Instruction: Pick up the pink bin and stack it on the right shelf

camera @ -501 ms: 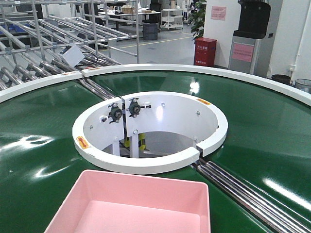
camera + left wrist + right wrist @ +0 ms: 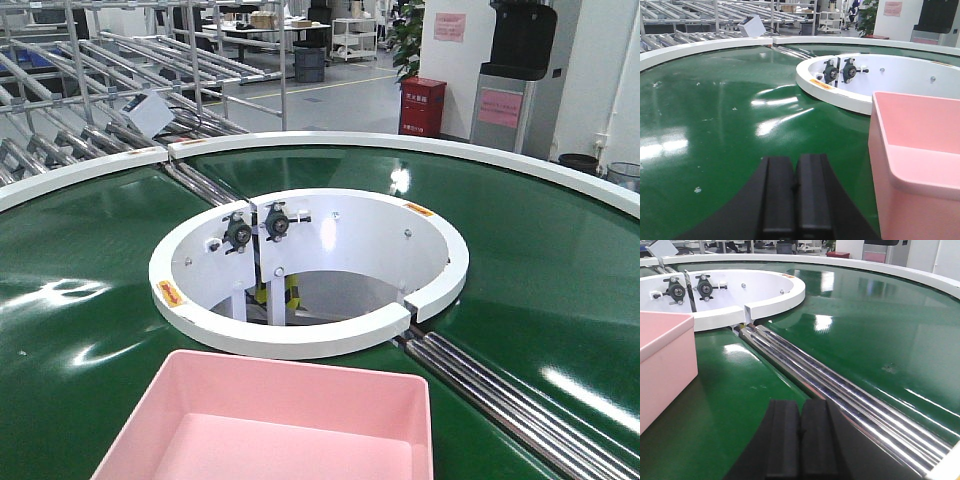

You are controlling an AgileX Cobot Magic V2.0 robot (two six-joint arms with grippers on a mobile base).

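Placement of the pink bin (image 2: 290, 420) decides the coming move. It sits empty on the green surface (image 2: 80, 300), at the near edge of the front view and just short of the white ring (image 2: 300, 340). It lies between the two arms.

From the left hand (image 2: 794, 195) the bin's near wall rises just to the right, with its rounded corner close beside the fingers. From the right hand (image 2: 800, 440) the bin lies off to the left, with a strip of belt between. The steel rollers (image 2: 830, 385) run past on that hand's other side. The left hand looks the nearer of the two.

Both hands hover low over the belt with their fingers pressed together and holding nothing, so they will likely need to spread before taking a wall each. The bin's near end is cut off in every view, so its long axis cannot be told for sure.
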